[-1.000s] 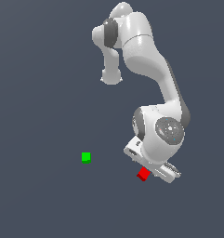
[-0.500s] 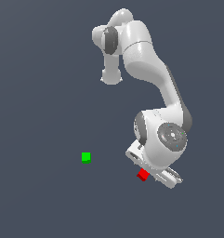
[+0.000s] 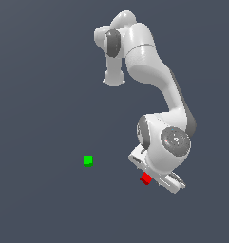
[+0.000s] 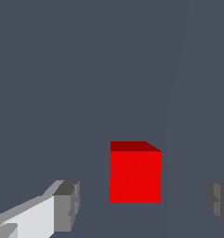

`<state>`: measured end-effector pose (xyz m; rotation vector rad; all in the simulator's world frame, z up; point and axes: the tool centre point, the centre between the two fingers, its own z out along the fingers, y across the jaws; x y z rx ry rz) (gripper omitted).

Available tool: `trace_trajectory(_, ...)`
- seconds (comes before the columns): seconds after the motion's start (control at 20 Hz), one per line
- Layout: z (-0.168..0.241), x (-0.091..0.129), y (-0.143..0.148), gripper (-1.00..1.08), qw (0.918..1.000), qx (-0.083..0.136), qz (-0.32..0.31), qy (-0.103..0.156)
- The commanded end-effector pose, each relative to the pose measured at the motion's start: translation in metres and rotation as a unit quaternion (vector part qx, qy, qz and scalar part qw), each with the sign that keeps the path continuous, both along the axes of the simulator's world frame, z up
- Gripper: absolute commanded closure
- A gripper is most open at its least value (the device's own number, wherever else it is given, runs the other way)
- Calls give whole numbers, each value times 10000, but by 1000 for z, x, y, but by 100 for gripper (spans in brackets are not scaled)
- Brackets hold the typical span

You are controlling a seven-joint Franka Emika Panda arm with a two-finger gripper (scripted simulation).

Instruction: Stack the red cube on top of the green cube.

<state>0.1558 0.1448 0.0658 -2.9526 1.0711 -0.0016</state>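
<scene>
The red cube (image 4: 135, 173) sits on the dark floor below the spread fingers of the gripper (image 4: 141, 204), square to them, with a clear gap to the pad on either side and nothing yet pinched. In the exterior view the cube (image 3: 145, 179) shows just beside the white hand's lower edge, partly tucked under the arm. The green cube (image 3: 88, 161) lies well apart, toward the exterior view's left and slightly farther up the picture. The fingers appear to need to come down over the cube before they close; the carry would then run leftward toward green.
</scene>
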Motion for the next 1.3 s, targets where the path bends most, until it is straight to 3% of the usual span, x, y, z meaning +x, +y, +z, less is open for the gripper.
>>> trace_trajectory(0.0,-9,0,0,-92,10000,-2,-3,7)
trace_trajectory(0.35,-41,0,0,-92,10000,-1,-19,6)
trace_trajectory(0.65,-46,1,0,-92,10000,-1,-21,6)
trace_trajectory(0.7,-46,1,0,108,10000,-1,-21,6)
trace_trajectory(1.25,-46,1,0,108,10000,-2,-22,8)
